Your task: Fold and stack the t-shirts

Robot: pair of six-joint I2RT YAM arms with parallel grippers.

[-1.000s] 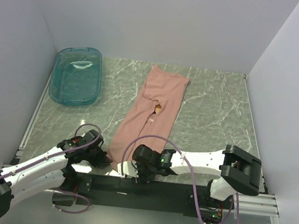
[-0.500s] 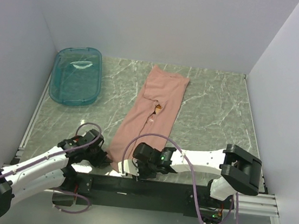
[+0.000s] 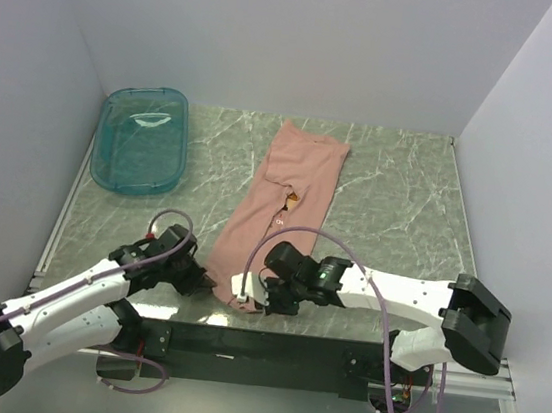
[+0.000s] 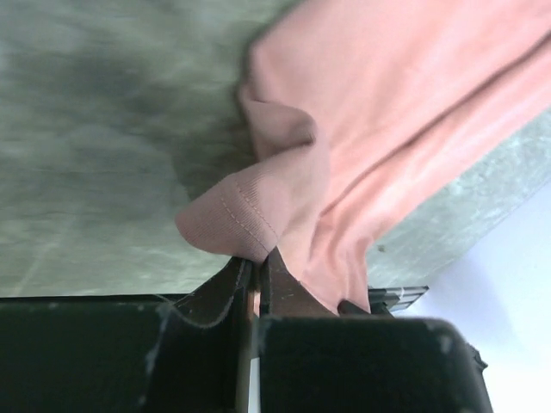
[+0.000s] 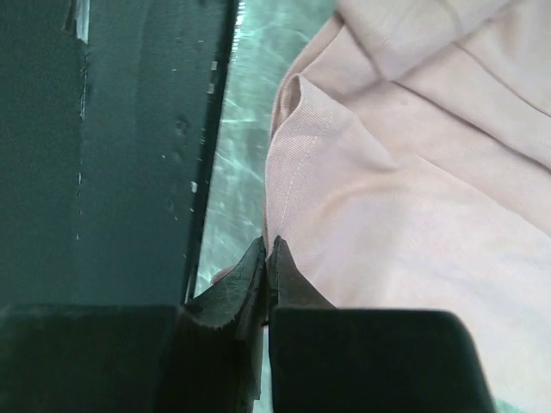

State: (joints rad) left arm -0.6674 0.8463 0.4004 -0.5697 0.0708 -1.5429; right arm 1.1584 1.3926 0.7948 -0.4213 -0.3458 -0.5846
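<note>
Dusty-pink cotton, the t-shirt [image 3: 293, 193] lies as 1 long narrow strip on the marble table [image 3: 396, 211], its long axis running from 7 o'clock by the arm bases to 1 o'clock near the far wall. Both pincers work the near hem: the left gripper [image 3: 203, 280] is clamped on the 9 o'clock corner, and the right gripper [image 3: 248, 292] pinches the 3 o'clock corner just beside it. The whole garment stretches away toward 1 o'clock, so I judge the fold must carry this hem along that axis.

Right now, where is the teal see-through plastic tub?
Top view: the teal tub sits in the table's far left corner, apart from the dusty-pink t-shirt to its right.
</note>
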